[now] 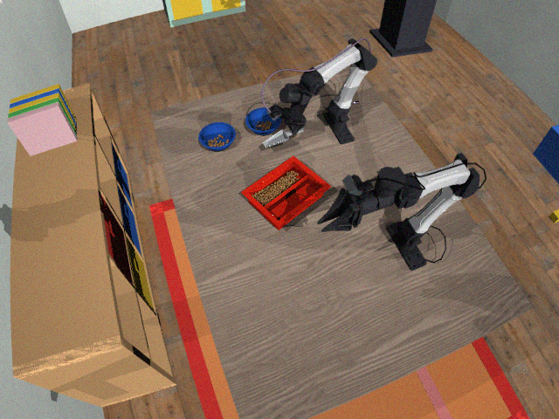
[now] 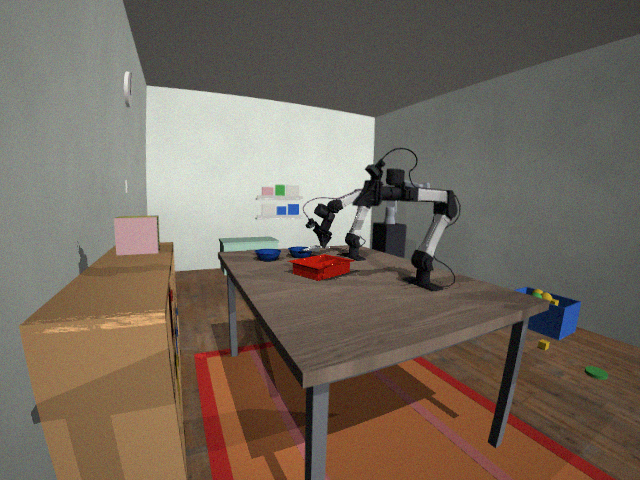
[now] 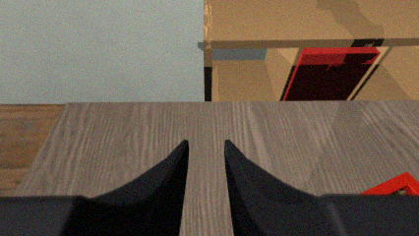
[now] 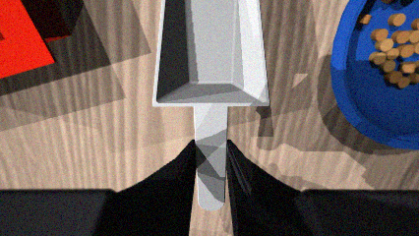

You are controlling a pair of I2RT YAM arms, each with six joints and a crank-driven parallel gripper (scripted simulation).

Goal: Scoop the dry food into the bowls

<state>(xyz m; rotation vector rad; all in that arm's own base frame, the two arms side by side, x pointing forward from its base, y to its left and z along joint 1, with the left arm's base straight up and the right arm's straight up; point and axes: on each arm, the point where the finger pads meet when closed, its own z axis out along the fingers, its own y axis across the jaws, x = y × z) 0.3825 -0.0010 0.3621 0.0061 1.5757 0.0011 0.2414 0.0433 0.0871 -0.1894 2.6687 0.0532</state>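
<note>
The scoop (image 1: 275, 139) (image 4: 211, 54) is held over the table between the box and the bowls; its visible pan is empty, its front end out of the right wrist view. My right gripper (image 1: 294, 131) (image 4: 210, 143) is shut on its handle. One blue bowl (image 1: 217, 127) (image 2: 267, 255) stands upright with several pieces. The other bowl (image 1: 252, 118) (image 4: 393, 115) stands beside the scoop, also with several pieces. The red box (image 1: 268, 175) (image 2: 320, 268) (image 3: 389, 185) (image 4: 20, 54) lies flat, with food (image 1: 275, 187) in one compartment. My left gripper (image 1: 320, 226) (image 3: 207, 143) is partly open and empty, right of the box.
Both arms stand along one side of the table (image 1: 342, 288) (image 2: 413, 315). The right arm's wrist hangs close to the second bowl. The wooden shelf unit (image 1: 63, 279) (image 2: 98, 310) stands beyond the opposite table edge.
</note>
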